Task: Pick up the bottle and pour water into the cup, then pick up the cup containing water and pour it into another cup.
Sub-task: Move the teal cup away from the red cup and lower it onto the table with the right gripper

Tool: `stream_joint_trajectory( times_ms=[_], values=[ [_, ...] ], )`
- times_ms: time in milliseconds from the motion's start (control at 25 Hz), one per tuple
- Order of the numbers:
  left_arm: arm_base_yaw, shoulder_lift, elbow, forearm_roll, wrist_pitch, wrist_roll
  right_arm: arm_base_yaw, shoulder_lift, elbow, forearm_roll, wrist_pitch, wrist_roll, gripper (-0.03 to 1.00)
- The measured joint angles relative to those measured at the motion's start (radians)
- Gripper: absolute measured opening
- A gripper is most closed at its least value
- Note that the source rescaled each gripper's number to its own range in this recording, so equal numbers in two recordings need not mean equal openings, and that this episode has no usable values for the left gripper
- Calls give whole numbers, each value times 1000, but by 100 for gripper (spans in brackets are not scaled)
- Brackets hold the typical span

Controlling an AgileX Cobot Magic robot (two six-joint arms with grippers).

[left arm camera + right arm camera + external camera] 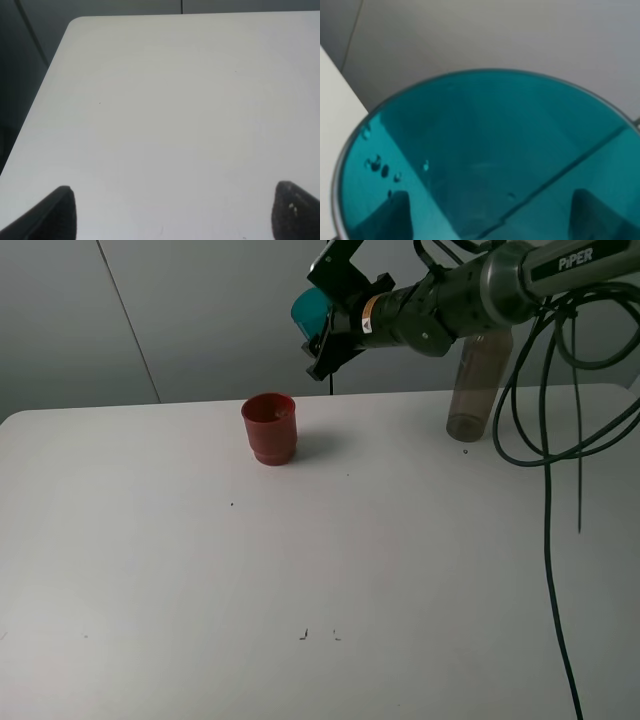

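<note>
Exterior high view: the right hand (322,328) is closed on the teal cup (308,308), held in the air and tipped on its side, above and just behind the red cup (269,428). The red cup stands upright on the white desk (320,580). The bottle (477,385) stands upright near the desk's far right edge, partly hidden by the arm. Judgement: the bottle pour appears finished, and the cup-to-cup pour is under way or near its end; no stream is visible. The red cup is opaque plastic with a stepped, narrower base. The bottle is slim, smoky and translucent. The desk is smooth and matte, with a few small specks.

Left wrist view: the left hand (172,212) is open, its two dark fingertips (59,212) wide apart over bare desk. It holds nothing.

Right wrist view: the teal cup (485,150) fills the frame, translucent, smooth-walled, with a round rim. A few droplets (376,165) cling inside. Whether water remains cannot be told.
</note>
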Motion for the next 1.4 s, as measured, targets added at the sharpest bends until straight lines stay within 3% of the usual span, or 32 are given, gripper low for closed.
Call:
stream_joint_trajectory(
  times_ms=[320, 400, 560, 760, 1160, 1400],
  values=[
    [0, 0, 0, 0, 0, 0, -37, -165, 275, 169, -15, 4, 7],
    [0, 0, 0, 0, 0, 0, -50, -193, 355, 209, -56, 5, 7],
    [0, 0, 0, 0, 0, 0, -70, -211, 524, 266, -247, 5, 7],
    [0, 0, 0, 0, 0, 0, -109, -211, 712, 305, -551, 5, 7],
    [0, 0, 0, 0, 0, 0, -183, -209, 864, 315, -608, 3, 7],
    [0, 0, 0, 0, 0, 0, -203, -105, 865, 319, -754, 20, 7]
  ],
)
